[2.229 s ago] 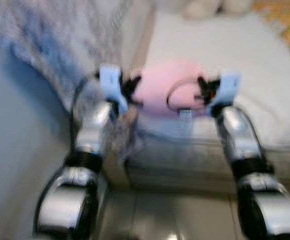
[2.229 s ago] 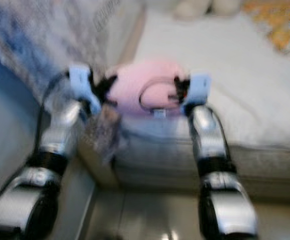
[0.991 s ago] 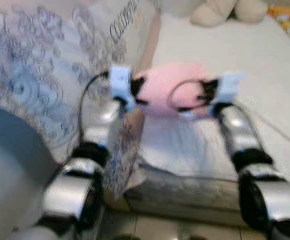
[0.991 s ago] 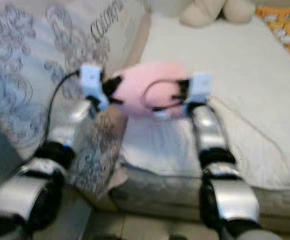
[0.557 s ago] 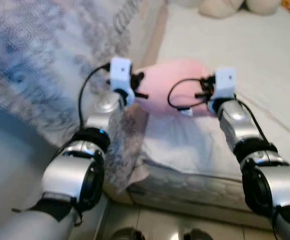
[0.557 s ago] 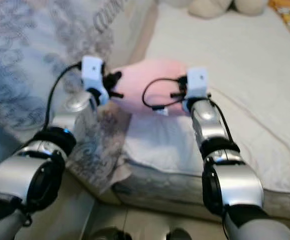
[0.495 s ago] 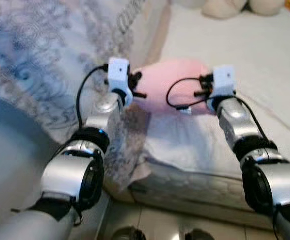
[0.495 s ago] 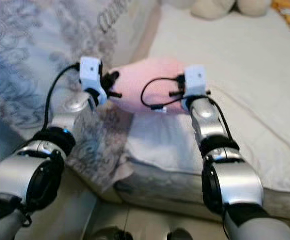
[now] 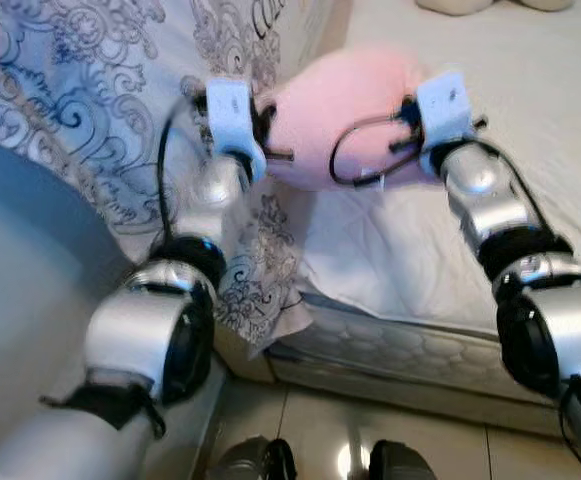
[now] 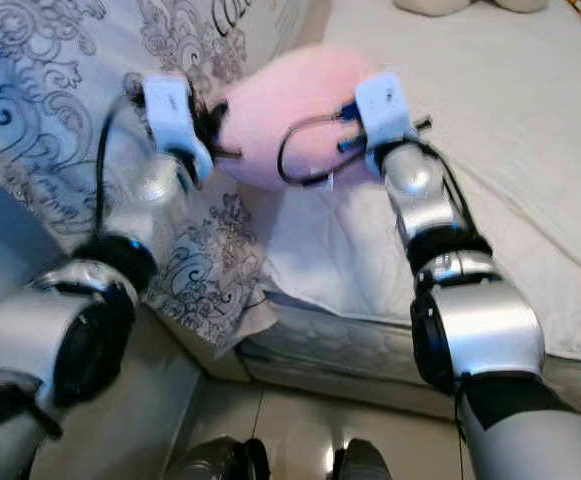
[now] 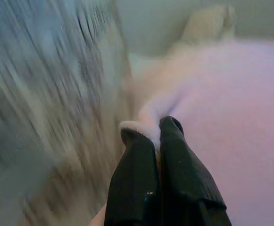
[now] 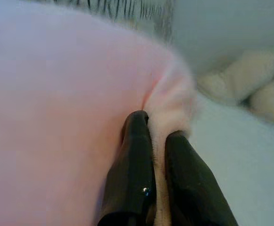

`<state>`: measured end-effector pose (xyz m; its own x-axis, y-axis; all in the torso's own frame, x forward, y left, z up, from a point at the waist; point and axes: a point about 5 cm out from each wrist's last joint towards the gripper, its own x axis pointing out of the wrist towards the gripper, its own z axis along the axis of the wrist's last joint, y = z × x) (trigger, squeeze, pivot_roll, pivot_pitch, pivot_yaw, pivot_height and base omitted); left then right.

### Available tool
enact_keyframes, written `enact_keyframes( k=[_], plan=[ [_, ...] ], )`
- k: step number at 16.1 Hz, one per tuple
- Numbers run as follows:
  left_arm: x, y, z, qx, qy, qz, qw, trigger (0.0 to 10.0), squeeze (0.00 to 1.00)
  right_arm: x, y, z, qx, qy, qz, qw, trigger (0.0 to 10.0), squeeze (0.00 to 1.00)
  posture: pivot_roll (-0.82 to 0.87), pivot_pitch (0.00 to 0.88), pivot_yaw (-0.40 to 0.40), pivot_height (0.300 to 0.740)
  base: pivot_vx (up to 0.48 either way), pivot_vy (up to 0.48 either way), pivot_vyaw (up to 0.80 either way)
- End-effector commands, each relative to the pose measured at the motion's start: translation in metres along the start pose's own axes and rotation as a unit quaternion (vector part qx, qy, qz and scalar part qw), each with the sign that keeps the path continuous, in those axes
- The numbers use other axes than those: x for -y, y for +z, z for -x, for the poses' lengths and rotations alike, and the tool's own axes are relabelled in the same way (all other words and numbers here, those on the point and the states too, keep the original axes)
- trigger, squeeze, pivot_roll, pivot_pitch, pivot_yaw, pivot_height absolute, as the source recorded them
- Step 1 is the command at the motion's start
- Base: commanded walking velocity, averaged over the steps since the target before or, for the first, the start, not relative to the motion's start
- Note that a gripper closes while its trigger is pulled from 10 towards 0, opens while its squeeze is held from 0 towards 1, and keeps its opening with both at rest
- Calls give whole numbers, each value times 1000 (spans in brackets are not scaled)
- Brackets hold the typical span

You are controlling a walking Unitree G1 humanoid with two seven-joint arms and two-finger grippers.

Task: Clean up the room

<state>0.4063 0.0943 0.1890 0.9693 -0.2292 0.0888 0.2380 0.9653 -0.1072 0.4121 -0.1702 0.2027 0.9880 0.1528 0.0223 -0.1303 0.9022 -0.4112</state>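
Both claws I run are clamped on the pink pillow (image 9: 335, 110): left gripper (image 11: 152, 131), right gripper (image 12: 156, 126), fingertips buried in fluff; the left wrist view is smeared.

pillow (image 9: 335, 115) above the near corner of the mattress (image 9: 530, 110), between left gripper (image 11: 154, 134) and right gripper (image 12: 158, 127), patterned bedspread (image 9: 90, 90) draped left of the mattress, plush toy (image 12: 250, 89) farther back on it, tiled floor (image 9: 420, 430) below in front
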Motion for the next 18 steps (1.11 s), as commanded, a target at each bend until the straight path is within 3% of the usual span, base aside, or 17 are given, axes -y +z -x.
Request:
enact_keyframes(
  k=[1,2,4,5,6,8,10,14,17,18],
  plan=[
    [-12,-25,11,-38,35,15,999,10000,0,-5,-29,9,-60,5,-35,998,0,0,-86,201,134,740,0,0,0],
    [0,-64,28,-91,27,30,995,10000,0,-20,-67,24,-125,19,-75,989,0,0,-75,208,130,740,0,0,0],
    [20,-95,44,-138,9,30,990,10000,0,-29,-97,41,-177,29,-86,980,0,0,-67,219,128,740,0,0,0],
    [32,-108,51,-159,0,37,987,10000,0,-32,-110,49,-201,34,-79,976,3098,0,-66,225,129,740,0,0,0],
    [39,-113,54,-167,-2,44,985,10000,0,-33,-116,53,-213,36,-77,973,10000,0,-66,227,127,740,0,0,0],
    [69,-125,63,-188,-31,61,980,10000,0,-35,-125,60,-227,41,-94,968,10000,0,-73,231,130,740,0,0,0],
    [83,-125,63,-184,-55,57,980,10000,0,-31,-124,59,-225,33,-115,967,10000,0,-76,232,131,740,0,0,0],
    [68,-87,38,-115,-56,32,991,10000,0,-16,-98,43,-161,0,-125,979,10000,0,-75,217,134,740,0,0,0],
    [37,-56,20,-80,-25,3,996,10000,0,-7,-61,23,-94,-14,-129,987,10000,0,-88,197,139,740,0,0,0],
    [35,-53,18,-78,-23,1,997,10000,0,-7,-58,22,-91,-12,-129,987,10000,0,-89,196,140,740,0,0,0]
  ],
)
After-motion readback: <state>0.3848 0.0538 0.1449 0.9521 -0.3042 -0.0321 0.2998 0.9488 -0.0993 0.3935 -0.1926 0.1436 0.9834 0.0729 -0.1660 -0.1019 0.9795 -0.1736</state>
